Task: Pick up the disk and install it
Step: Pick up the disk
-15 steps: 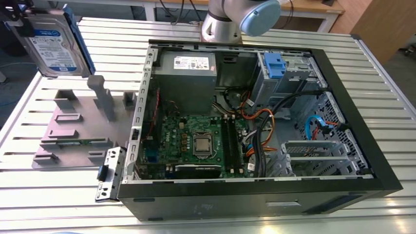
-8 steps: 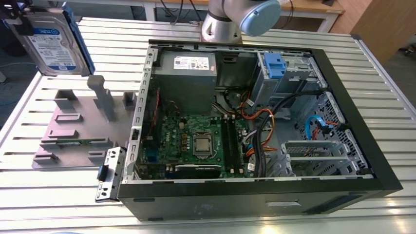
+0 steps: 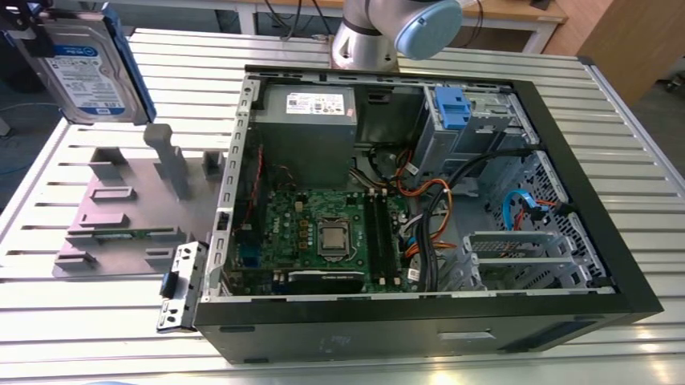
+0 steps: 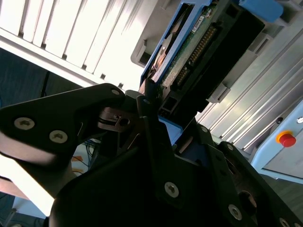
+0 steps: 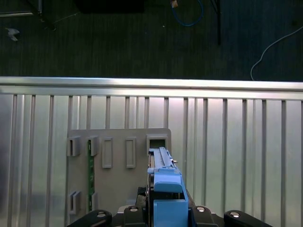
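Ribbed aluminium slats make up the tabletop [image 3: 96, 329], bright and hard, with dark floor beyond its edge. On it sits an open black computer case [image 3: 428, 325], its green motherboard [image 3: 321, 233] and tangle of coloured cables [image 3: 428, 200] exposed. Beside it, toward the exterior view's left, lies a matte grey fixture tray [image 3: 128, 216] with upright pegs and rectangular slots.

My gripper [image 4: 156, 111] is pinched on the disk [image 3: 86, 68], which hangs clear of the tabletop, above the tray and well apart from the case. In the exterior view the disk stands roughly upright, its blue-and-white label facing the camera and a blue plastic rail down one edge. In the second wrist view my black fingers [image 4: 147, 113] clamp one end of it, and I see its bare circuit board and a row of connector pins. The first wrist view looks down its thin edge [image 5: 162, 161], with the tray's slots below.

I judge the disk to be stiff and fairly heavy for its size, with a smooth metal shell that could slide under a weak pinch. The board and pins look fragile, so the flat faces near one end, away from the connector, seem the sound place to grip. The plastic rails probably flex a little.

Inside the case, a metal drive bay [image 3: 471, 136] carries a blue latch [image 3: 450, 104].
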